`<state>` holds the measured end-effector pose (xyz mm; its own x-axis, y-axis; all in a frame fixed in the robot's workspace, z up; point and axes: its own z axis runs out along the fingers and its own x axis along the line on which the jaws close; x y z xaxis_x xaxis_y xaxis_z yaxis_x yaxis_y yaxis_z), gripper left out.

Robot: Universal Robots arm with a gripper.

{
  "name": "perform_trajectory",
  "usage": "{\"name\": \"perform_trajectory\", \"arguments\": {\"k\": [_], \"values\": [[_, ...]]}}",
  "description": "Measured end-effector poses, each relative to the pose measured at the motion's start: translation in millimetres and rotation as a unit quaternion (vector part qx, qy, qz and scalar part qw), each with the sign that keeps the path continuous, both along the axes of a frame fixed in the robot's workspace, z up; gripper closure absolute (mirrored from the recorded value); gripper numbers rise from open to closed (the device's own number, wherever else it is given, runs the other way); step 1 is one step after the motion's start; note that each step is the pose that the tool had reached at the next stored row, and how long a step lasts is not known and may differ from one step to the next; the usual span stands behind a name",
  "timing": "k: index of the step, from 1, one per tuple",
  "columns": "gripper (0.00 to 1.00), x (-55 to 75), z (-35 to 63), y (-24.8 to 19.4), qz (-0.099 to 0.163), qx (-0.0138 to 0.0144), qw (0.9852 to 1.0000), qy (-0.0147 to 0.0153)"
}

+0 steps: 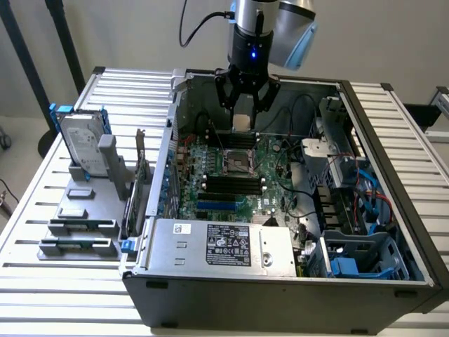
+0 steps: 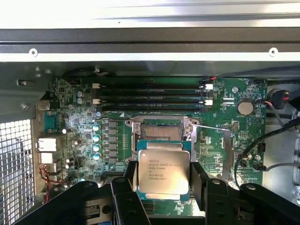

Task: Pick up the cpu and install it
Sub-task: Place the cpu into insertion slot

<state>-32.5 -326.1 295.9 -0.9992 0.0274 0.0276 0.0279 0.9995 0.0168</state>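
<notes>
In the exterior view the arm (image 1: pixel 270 28) hangs over the open computer case (image 1: pixel 280 281), its jaws clamped on the cpu (image 1: pixel 242 121) above the motherboard (image 1: pixel 273 158), near the case's far wall; the hard drive (image 1: pixel 83 144) stands in a grey rack (image 1: pixel 84 210) on the slatted surface (image 1: pixel 28 281) at the exterior view's left. In the wrist view the cpu (image 2: pixel 163 172) is gripped by two opposite edges, silver top up, just beside the open socket (image 2: pixel 161 132), seemingly clear of the board
</notes>
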Motion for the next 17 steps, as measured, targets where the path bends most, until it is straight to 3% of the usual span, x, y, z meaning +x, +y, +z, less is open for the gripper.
{"name": "perform_trajectory", "arguments": {"k": [7,10,13,17], "values": [[0.45,0.0,-0.3,-0.1,-0.002,0.0001,1.0000,0.0004],[0.45,0.0,-1.6,0.0,-0.028,0.0001,0.9996,0.0009],[0.45,0.0,-3.7,-0.1,-0.055,0.0001,0.9985,0.0011],[0.45,0.0,-6.9,-0.1,-0.091,0.0001,0.9958,0.0013]]}}
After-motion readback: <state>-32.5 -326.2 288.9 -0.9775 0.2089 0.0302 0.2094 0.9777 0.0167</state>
